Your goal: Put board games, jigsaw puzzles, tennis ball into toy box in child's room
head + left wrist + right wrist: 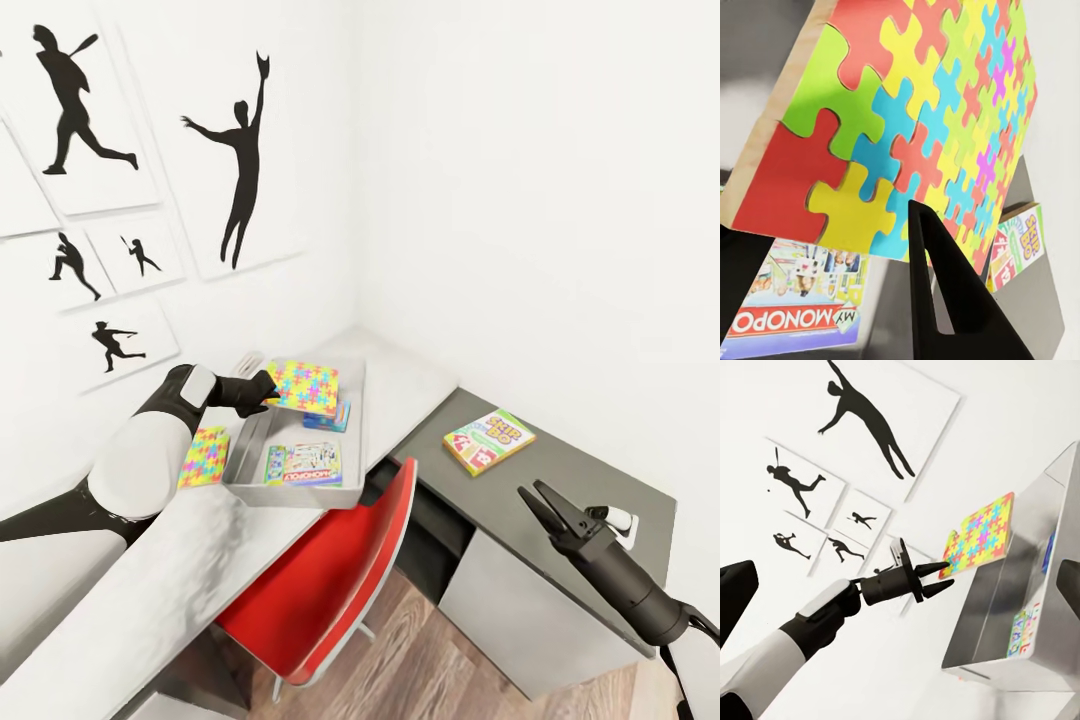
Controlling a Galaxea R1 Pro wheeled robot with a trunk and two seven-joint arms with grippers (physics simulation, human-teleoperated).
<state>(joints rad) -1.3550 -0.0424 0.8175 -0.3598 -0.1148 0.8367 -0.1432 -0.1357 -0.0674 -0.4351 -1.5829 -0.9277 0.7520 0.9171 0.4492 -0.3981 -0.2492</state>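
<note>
With our left gripper (268, 392) pinching the multicoloured square jigsaw puzzle (304, 386) over the light grey toy box (243, 457), we probably lower and release next; our right gripper (540, 497) is spread.

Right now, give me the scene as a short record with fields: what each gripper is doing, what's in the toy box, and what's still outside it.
left gripper: shut on a jigsaw puzzle, held over the toy box
right gripper: open, holding nothing, above the dark cabinet top
in toy box: Monopoly game, blue game
outside box: second puzzle on the desk beside the box, yellow-green game on the cabinet top
tennis ball: cannot tell
</note>
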